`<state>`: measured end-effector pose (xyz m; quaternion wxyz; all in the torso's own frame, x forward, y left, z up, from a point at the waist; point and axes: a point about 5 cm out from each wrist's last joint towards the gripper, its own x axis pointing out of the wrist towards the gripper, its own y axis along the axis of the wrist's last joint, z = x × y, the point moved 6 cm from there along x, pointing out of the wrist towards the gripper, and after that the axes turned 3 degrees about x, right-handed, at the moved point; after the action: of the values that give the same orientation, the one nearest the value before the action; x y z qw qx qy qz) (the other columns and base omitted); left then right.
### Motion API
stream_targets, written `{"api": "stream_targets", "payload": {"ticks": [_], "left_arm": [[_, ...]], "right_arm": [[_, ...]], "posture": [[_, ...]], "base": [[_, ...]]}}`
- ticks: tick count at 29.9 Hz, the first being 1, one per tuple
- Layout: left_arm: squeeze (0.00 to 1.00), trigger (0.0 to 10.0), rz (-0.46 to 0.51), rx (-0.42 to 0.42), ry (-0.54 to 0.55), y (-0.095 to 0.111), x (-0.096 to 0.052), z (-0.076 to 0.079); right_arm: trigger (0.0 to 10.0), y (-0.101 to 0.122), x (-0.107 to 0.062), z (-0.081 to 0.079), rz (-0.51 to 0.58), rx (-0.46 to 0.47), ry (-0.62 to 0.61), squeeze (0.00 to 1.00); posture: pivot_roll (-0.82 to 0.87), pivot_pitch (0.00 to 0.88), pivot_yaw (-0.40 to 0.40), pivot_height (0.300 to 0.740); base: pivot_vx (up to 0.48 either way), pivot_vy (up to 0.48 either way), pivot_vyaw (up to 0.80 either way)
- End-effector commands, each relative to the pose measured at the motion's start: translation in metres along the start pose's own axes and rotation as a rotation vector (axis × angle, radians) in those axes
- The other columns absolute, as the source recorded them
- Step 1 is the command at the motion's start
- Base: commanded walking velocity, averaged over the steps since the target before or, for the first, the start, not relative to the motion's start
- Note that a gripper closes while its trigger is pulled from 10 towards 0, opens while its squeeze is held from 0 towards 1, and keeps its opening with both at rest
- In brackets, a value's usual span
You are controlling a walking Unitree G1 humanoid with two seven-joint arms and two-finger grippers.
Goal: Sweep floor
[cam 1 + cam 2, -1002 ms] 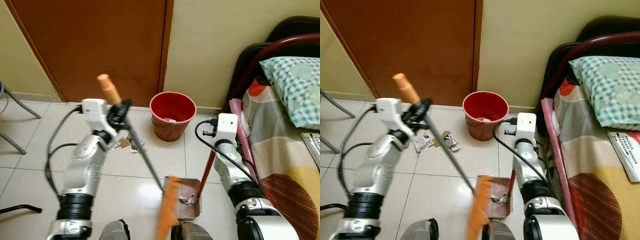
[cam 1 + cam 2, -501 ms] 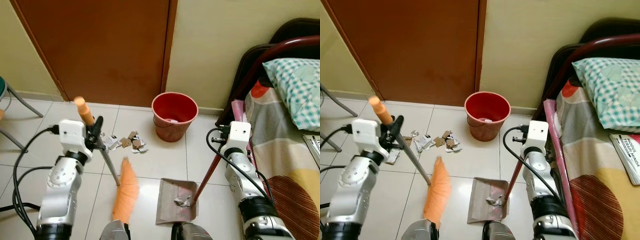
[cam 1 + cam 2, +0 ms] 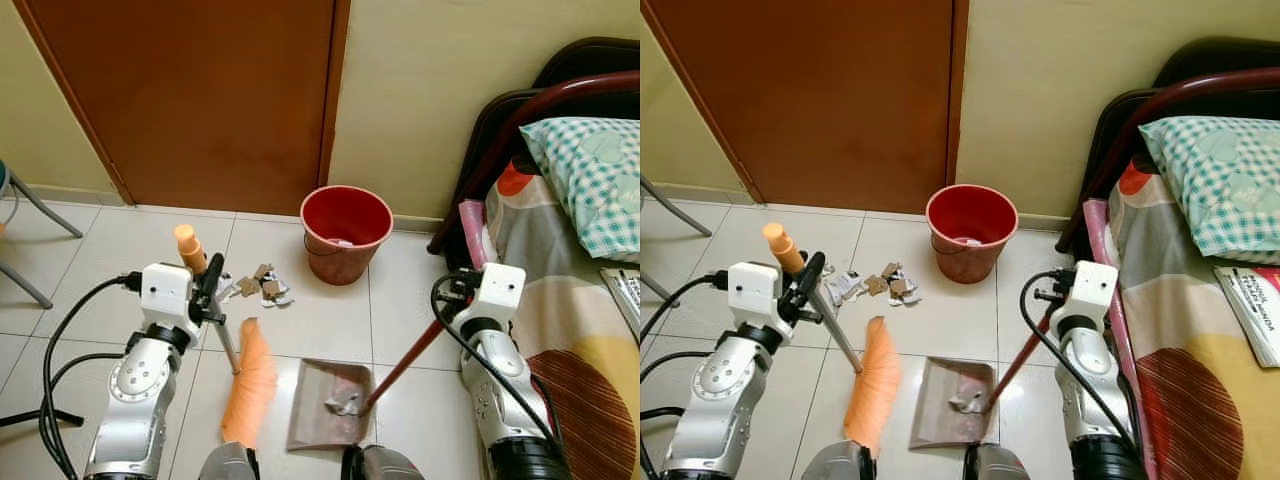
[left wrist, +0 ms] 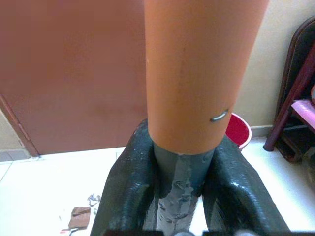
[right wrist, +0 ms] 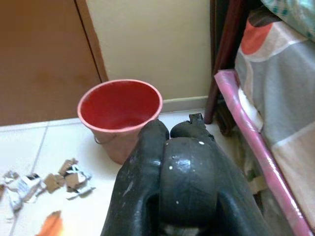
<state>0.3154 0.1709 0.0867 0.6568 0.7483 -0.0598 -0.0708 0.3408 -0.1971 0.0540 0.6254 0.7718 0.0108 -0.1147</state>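
My left gripper (image 3: 211, 283) is shut on the grey shaft of a broom just below its orange grip (image 3: 188, 248). The orange bristles (image 3: 250, 385) rest on the tiles left of a metal dustpan (image 3: 322, 412). In the left wrist view the black fingers (image 4: 129, 187) clamp the shaft under the orange grip (image 4: 197, 73). My right gripper (image 3: 458, 300) is shut on the dustpan's red handle (image 3: 405, 360). A crumpled scrap (image 3: 343, 404) lies in the pan. Paper and cardboard scraps (image 3: 256, 288) lie on the floor before a red bucket (image 3: 345, 230).
A bed (image 3: 570, 290) with a patterned cover, checked pillow and dark red frame (image 3: 500, 150) borders the right side. A brown door (image 3: 200, 90) and yellow wall stand behind. Chair legs (image 3: 30, 250) and black cables (image 3: 60, 350) are at the left.
The broom head has swung off the dustpan to the tiles on its left. The dustpan handle leans lower toward the right, and the pan sits slightly further left.
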Motion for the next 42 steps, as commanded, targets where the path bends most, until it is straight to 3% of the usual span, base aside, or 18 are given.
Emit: {"api": "stream_targets", "payload": {"ticks": [1,6,17,34,42], "left_arm": [[0.00,10.0,-0.055,-0.011,-0.011,-0.014,-0.004,0.006],[0.00,10.0,-0.003,0.044,0.011,0.001,0.001,-0.001],[0.00,10.0,0.035,0.084,0.042,0.013,0.006,-0.008],[0.00,10.0,0.076,0.136,0.098,0.026,0.008,-0.019],[0.00,10.0,0.060,0.141,0.097,0.022,0.008,-0.019]], "right_arm": [[10.0,0.012,-0.001,0.004,0.043,0.012,-0.005,0.00],[10.0,0.017,0.000,0.001,0.052,0.005,0.007,0.00],[10.0,0.020,0.003,-0.001,0.063,-0.001,0.009,0.00],[10.0,0.021,0.005,-0.001,0.072,-0.026,0.003,0.00],[10.0,0.021,0.005,-0.001,0.072,-0.032,-0.003,0.00]], "posture": [[0.02,0.074,-0.050,0.740],[0.01,0.084,-0.048,0.740],[0.02,0.082,-0.045,0.740],[0.01,0.087,-0.046,0.740],[0.01,0.087,-0.046,0.740]], "base": [[0.270,0.000,0.00],[0.289,0.000,0.00],[0.325,0.000,0.00],[0.360,0.000,0.00],[0.291,0.000,0.00]]}}
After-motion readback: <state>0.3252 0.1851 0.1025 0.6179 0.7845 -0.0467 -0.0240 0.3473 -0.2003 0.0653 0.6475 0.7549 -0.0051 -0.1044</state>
